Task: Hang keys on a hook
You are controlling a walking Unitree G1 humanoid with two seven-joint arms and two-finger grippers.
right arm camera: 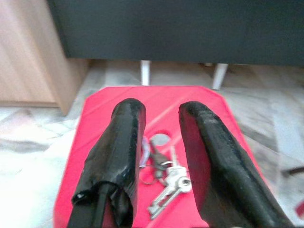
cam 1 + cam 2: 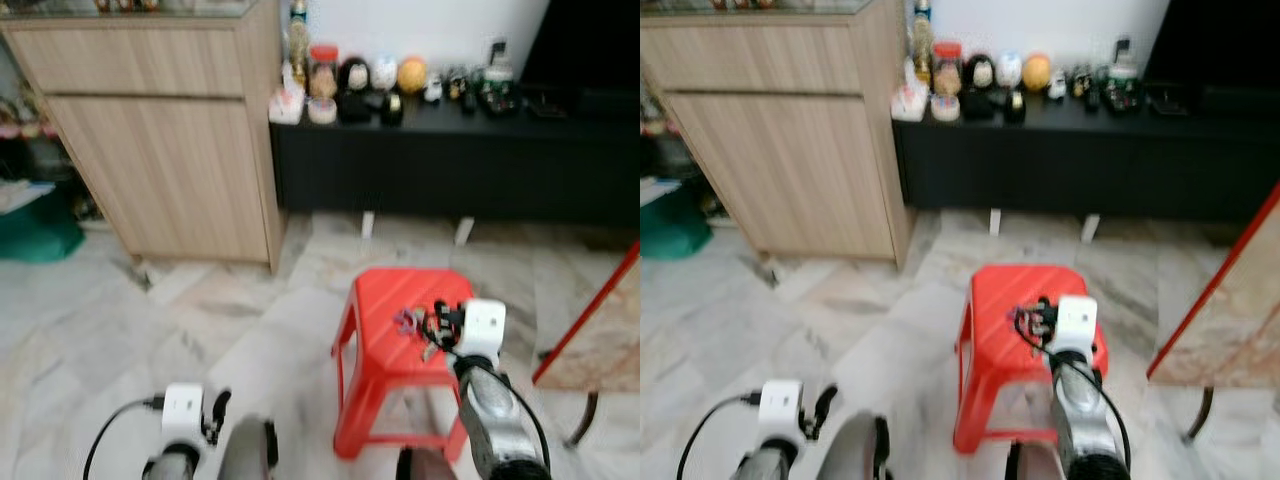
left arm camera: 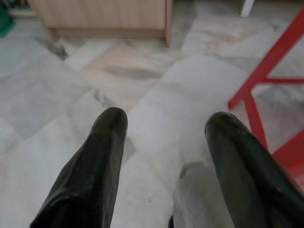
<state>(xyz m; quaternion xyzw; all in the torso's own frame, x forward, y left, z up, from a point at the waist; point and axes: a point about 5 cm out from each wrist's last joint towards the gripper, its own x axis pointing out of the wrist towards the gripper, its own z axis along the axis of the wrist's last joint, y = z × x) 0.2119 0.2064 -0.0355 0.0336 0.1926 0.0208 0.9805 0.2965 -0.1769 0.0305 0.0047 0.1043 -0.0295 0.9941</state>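
Black right pincer (image 1: 159, 111) gapes, straddling keys (image 1: 164, 178) on stool (image 1: 95, 142).

The keys (image 1: 166, 183) look like bright silvery metal on thin metal rings, lying on a red stool (image 1: 104, 142) of smooth, slightly glossy moulded plastic. The floor (image 3: 156, 95) is polished marble-look tile, pale with grey and brownish veins and a soft sheen, while the cabinet (image 2: 160, 150) has a matt light wood-grain face and the low sideboard (image 2: 450, 170) beside it a matt black finish. The right gripper (image 1: 159, 111) has fingers (image 1: 118, 152) of dull black rubbery material with a faint shine, as do those of the left gripper (image 3: 166, 123), and the arms (image 2: 495, 415) are silver metal.
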